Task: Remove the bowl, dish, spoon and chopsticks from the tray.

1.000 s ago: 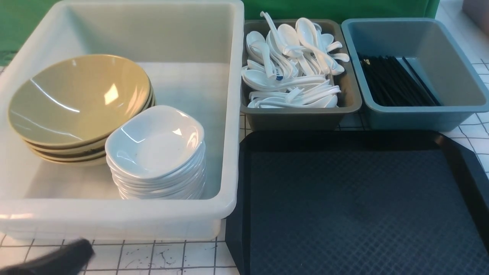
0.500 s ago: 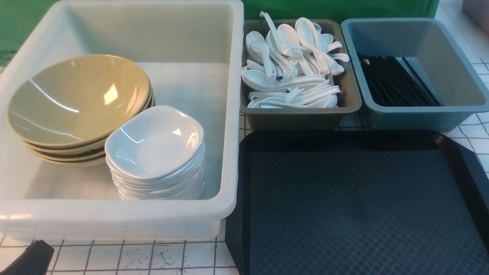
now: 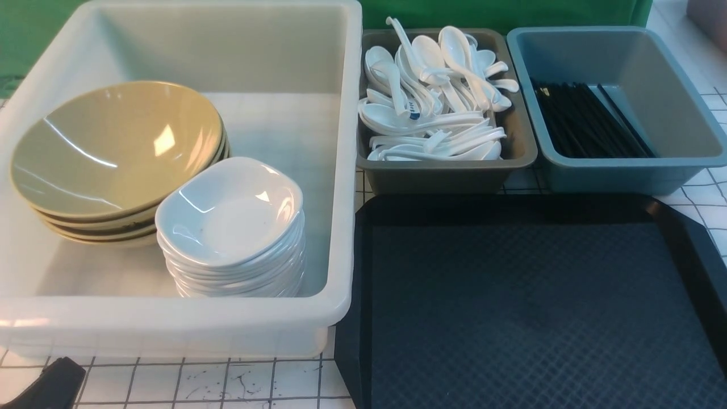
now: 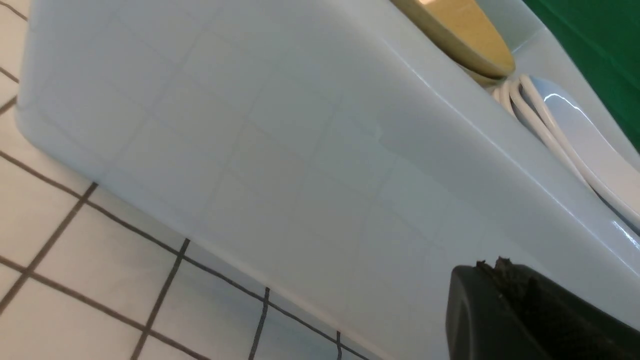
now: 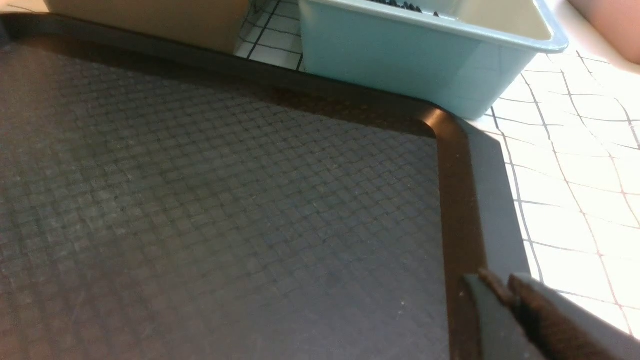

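**Tray bare, both grippers empty**

Shows no tableware anywhere on the tray [image 3: 511, 205]: only crosshatched floor and raised rim, in the front view and the right wrist view alike.

Places every task item off the tray:
- bowl [image 3: 113, 147], probably the top one of the olive stack, in the white tub [image 3: 347, 170] just left of the tray;
- dish [image 3: 227, 216], probably the top one of the white stack, in the same tub, nearer the tray than the bowls;
- spoon somewhere among the heaped spoons [image 3: 431, 122] in the grey bin [image 3: 448, 177] just beyond the tray's far rim; cannot tell which one;
- chopsticks [image 3: 585, 122] bundled in the blue bin [image 3: 619, 170], also just beyond the far rim, long axes running away from the tray.

Puts the right gripper [image 5: 500, 287] over the tray's right rim, near the clipped corner beside the blue bin, jaws all but together with a thin seam between them and nothing in them. Puts the left gripper [image 4: 495, 267] well left of the tray, low against the tub's near wall, jaws together and empty.

Reads as task complete. Offers no target for either arm: nothing on the tray in any direction from the jaws, though the right arm is the nearer to it. Calls, by this judgement, only for parking the arms.
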`<action>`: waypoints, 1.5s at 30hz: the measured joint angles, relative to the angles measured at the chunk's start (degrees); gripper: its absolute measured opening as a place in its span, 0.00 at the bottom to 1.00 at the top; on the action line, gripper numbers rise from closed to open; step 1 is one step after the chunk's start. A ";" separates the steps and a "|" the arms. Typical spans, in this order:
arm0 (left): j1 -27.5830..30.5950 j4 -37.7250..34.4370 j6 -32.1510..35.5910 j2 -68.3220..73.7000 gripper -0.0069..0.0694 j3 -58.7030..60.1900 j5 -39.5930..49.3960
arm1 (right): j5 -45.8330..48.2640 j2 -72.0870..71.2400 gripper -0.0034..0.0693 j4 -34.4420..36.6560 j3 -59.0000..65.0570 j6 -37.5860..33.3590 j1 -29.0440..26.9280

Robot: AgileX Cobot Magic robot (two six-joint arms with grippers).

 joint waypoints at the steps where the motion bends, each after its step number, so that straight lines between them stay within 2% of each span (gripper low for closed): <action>1: 0.00 0.00 0.00 0.00 0.09 0.00 0.05 | 0.00 0.00 0.16 0.00 0.00 0.00 0.00; 45: 0.00 0.00 0.00 0.00 0.09 0.00 0.05 | 0.05 0.00 0.22 0.00 0.00 0.00 0.00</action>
